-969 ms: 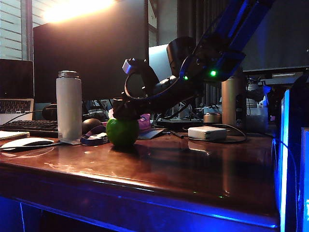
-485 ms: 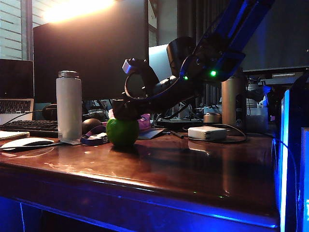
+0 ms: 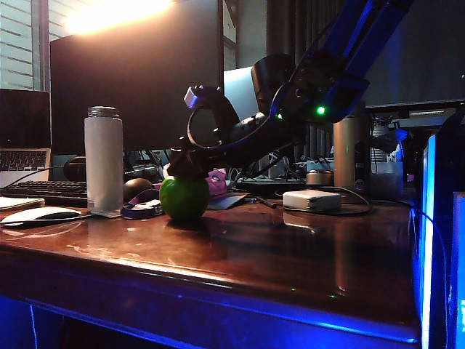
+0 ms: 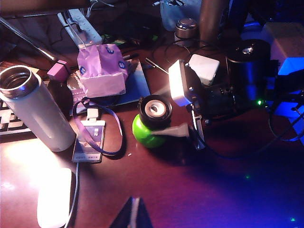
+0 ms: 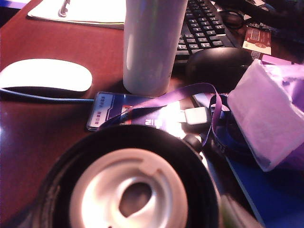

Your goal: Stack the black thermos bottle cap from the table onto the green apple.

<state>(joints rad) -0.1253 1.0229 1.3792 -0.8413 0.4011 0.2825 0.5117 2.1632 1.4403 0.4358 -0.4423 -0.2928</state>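
Cap: one black thermos bottle cap (image 4: pixel 154 111), squat and round, its pale circular face turned upward, axis upright.
Cap place: sitting on top of the green apple (image 4: pixel 144 134), touching it.
Apple: one, glossy bright green, resting on the reddish-brown desk (image 3: pixel 290 254).
Right claw (image 4: pixel 178 124): at the cap, just beside the apple; its pale fingers (image 4: pixel 173 131) stand spread either side of the cap, and contact with it cannot be told.
Left claw (image 4: pixel 132 214): only its dark tips show, well apart from the apple, nearer the desk's front; they look pressed together with nothing between them.
Bottles: one white bottle (image 3: pixel 104 160) with a steel neck, upright, near the apple.
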